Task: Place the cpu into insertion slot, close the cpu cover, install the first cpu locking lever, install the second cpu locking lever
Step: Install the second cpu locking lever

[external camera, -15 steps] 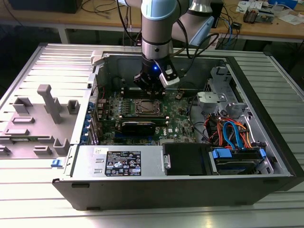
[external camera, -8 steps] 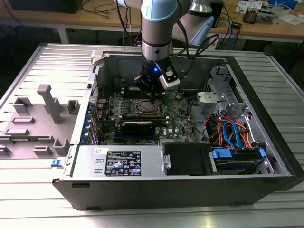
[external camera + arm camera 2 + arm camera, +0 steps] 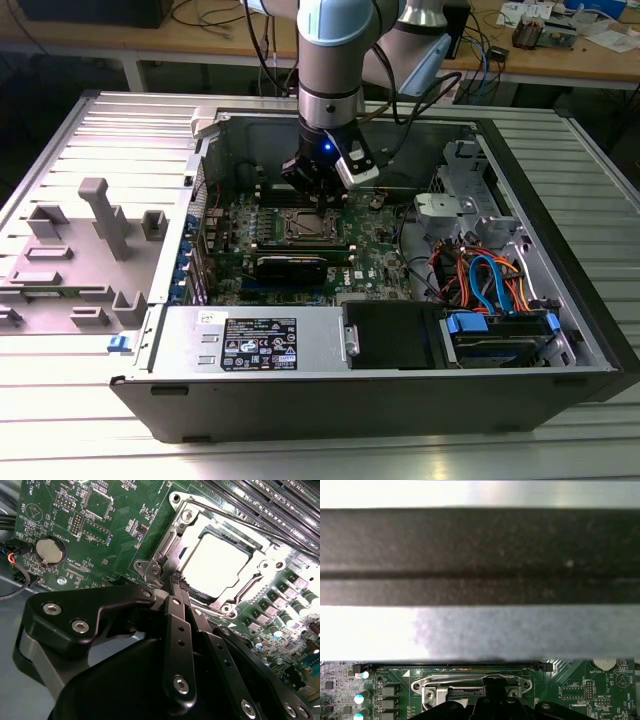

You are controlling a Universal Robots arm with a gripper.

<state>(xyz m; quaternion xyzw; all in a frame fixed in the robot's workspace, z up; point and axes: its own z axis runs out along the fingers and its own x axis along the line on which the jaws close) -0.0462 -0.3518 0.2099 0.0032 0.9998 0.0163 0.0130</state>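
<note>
Black two-finger gripper (image 3: 175, 582): fingers drawn together, nothing visibly between them, tips at the corner of the thin silver metal cpu cover (image 3: 172, 547), near a lever end.

Small square silver-topped cpu (image 3: 217, 562) lies flat in the silver-rimmed dark insertion slot (image 3: 235, 602) on the green motherboard (image 3: 100, 535), cover frame down around it.

Judgement: lever step in hand; keep the tips low, press steadily, avoid the chip.

Cpu faces up; square, so no long axis.

Cpu (image 3: 216, 564) top matt pale metal, cpu cover (image 3: 172, 542) shiny bare metal, tool (image 3: 179, 585) matt blk w/ steel screws.
</note>
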